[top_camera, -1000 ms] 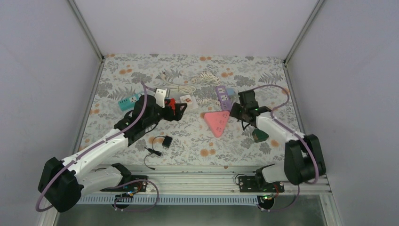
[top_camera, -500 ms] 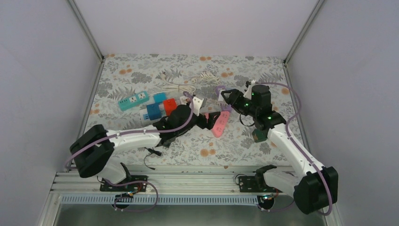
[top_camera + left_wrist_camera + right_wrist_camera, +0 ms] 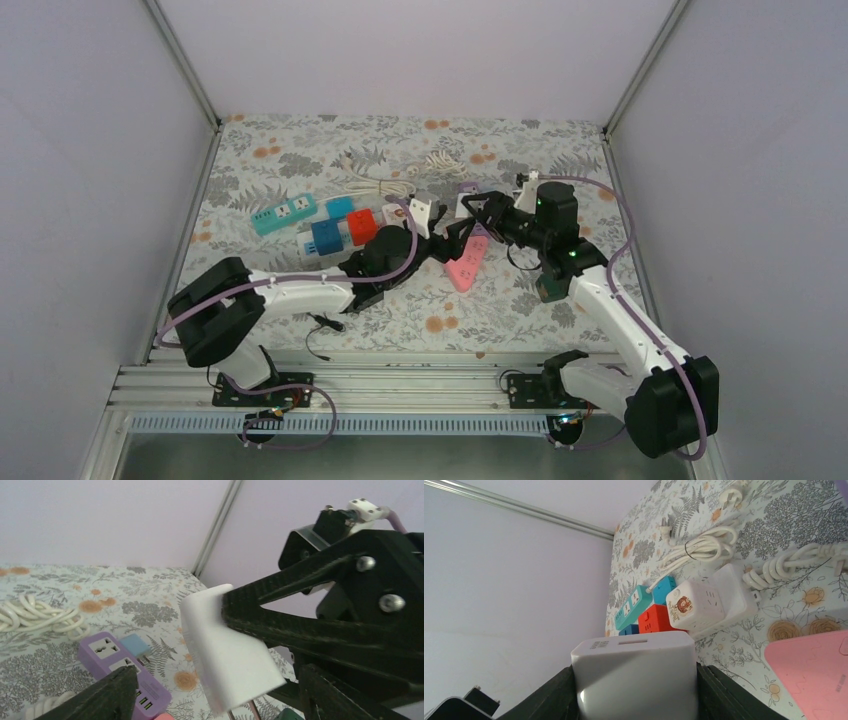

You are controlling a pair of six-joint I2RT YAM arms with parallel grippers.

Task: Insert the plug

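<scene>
The plug (image 3: 636, 672) is a white block adapter, and my right gripper (image 3: 636, 680) is shut on it with a black finger pressed on each side. In the left wrist view the plug (image 3: 230, 650) hangs pins-down off the right gripper's fingers (image 3: 300, 625), above the mat. My left gripper (image 3: 215, 700) stands open around it, one finger on each side and neither touching. From above, both grippers meet mid-table over the pink power strip (image 3: 465, 265): left gripper (image 3: 455, 240), right gripper (image 3: 482, 222). A purple power strip (image 3: 117, 667) lies just behind.
A white cube socket (image 3: 696, 605), a red socket block (image 3: 656, 620), a blue block (image 3: 325, 237) and a teal strip (image 3: 282, 215) lie at the centre-left. Coiled white cables (image 3: 400, 180) lie at the back. A dark green adapter (image 3: 552, 288) sits by the right arm. A black plug lead (image 3: 325, 322) lies near the front.
My left arm has swung right from the socket cluster to the table's middle, up to the right gripper. The right gripper with the plug has shifted left to meet it.
</scene>
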